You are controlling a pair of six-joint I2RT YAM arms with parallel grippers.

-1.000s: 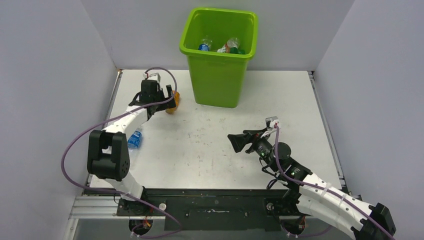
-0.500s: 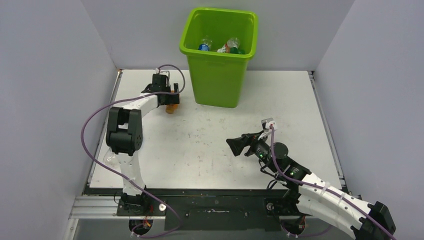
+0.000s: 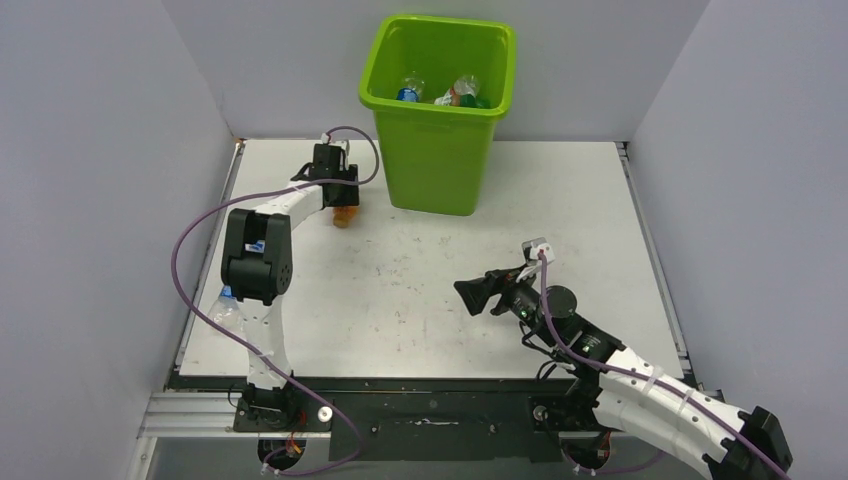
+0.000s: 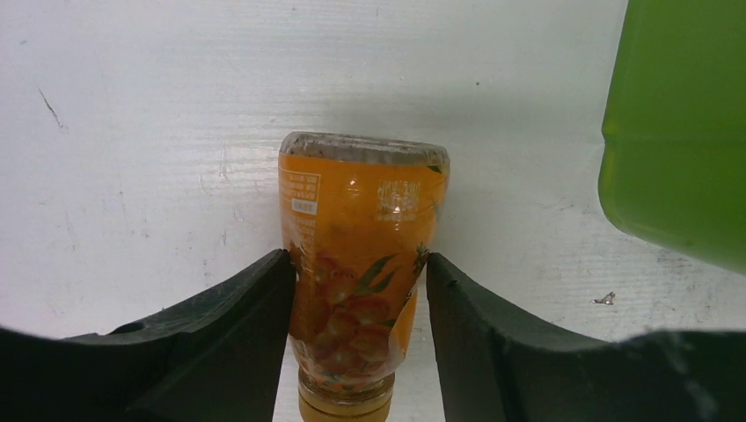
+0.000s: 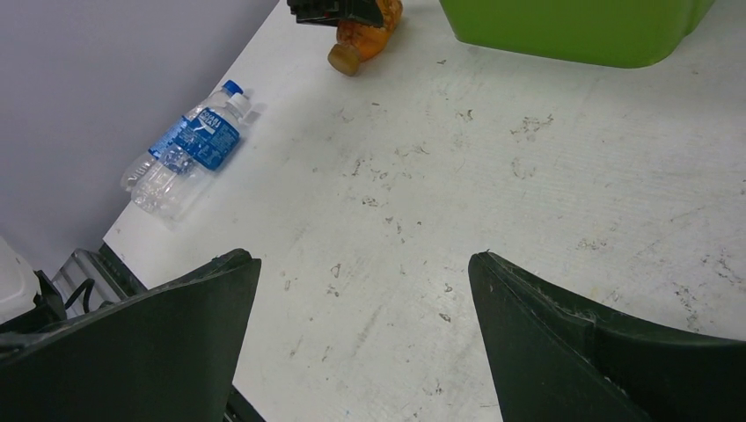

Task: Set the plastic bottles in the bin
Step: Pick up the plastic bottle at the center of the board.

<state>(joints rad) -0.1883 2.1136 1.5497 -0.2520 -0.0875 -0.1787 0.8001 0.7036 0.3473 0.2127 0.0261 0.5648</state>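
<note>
Orange bottle point(image 4: 361, 229) lies on its side on the white table point(image 4: 132, 132), squarely between the fingers of the left gripper point(image 4: 358, 258). Its flat base points away past the fingertips, its neck and orange cap back toward the wrist. The jaws are about half closed and both black fingers point(image 4: 237, 334) press against the bottle's sides, so the grip is on while the bottle rests on the table. The body is clear plastic tinted orange and not visibly crushed. The wrap label shows orange fruit with green leaves; blocks of small white print near the base are too small to read, and no brand is legible. The bin point(image 4: 677, 132), bright lime green, stands just to the right of these jaws, near the bottle but apart from it. In the top view the bin point(image 3: 437, 150) holds several bottles point(image 3: 462, 88), clear with blue, red and green bits, labels unreadable. The right gripper point(image 5: 362, 259) has its jaws spread wide with nothing between them, only scuffed table below. Ahead and to the left of those jaws lies a clear bottle point(image 5: 189, 145) on its side by the table edge, with a blue cap and a blue label whose white lettering is not readable; it may be two bottles side by side, cannot tell. Straight ahead of the right jaws, farther off, the orange bottle shows with its cap toward them.
</note>
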